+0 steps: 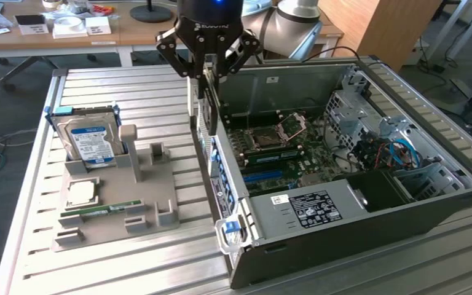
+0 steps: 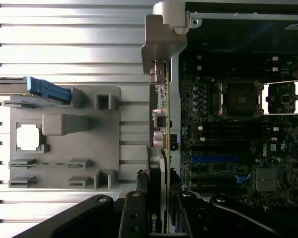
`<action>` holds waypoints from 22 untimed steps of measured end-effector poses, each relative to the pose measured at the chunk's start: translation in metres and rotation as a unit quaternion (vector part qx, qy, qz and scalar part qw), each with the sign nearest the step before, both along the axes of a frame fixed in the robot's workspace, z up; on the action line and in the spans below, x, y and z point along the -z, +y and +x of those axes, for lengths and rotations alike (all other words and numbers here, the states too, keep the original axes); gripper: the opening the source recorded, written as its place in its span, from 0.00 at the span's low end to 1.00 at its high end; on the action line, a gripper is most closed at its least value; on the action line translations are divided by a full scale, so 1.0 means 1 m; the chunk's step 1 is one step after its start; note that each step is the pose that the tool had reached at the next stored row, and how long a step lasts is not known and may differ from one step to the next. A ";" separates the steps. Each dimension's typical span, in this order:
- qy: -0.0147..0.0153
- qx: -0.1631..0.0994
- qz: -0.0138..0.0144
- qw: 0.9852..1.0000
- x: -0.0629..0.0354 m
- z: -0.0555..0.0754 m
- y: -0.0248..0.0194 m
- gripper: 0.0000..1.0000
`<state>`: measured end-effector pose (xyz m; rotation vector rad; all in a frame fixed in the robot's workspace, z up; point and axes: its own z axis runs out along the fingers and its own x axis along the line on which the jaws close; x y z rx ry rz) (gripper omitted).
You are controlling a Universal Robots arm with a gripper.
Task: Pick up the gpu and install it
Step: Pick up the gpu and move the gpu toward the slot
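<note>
Pickup was done: I saw the tool [image 1: 209, 67] clamped on the gpu [image 1: 202, 101] over the open case's [image 1: 343, 246] edge, not yet seated.

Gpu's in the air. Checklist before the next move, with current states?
1. Fingers shut on gpu: ok.
2. Gpu hangs edge-on, clear of the holder: ok.
3. Gpu over blue slot: not ok, it hangs by the case wall.
4. Blue slot empty: ok.
5. Gpu edge parallel to slot: cannot tell.
</note>
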<state>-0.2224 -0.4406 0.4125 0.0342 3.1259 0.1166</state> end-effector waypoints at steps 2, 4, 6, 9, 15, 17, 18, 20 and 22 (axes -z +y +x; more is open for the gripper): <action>0.000 0.000 0.000 1.000 0.0000 0.000 0.0000 0.27; 0.000 0.000 0.000 1.000 0.0000 0.000 0.0000 0.27; 0.000 0.000 0.000 1.000 0.0000 0.000 0.0000 0.27; 0.000 0.000 0.000 1.000 0.0000 0.000 0.0000 0.27; 0.000 0.000 0.000 1.000 0.0000 0.003 0.0000 0.27; 0.000 0.000 0.000 1.000 0.0000 0.008 0.0000 0.27; 0.000 0.000 0.000 1.000 0.0000 0.010 0.0000 0.27; 0.000 0.000 0.000 1.000 0.0000 0.017 0.0000 0.27; 0.000 0.000 0.000 1.000 0.0000 0.026 0.0000 0.27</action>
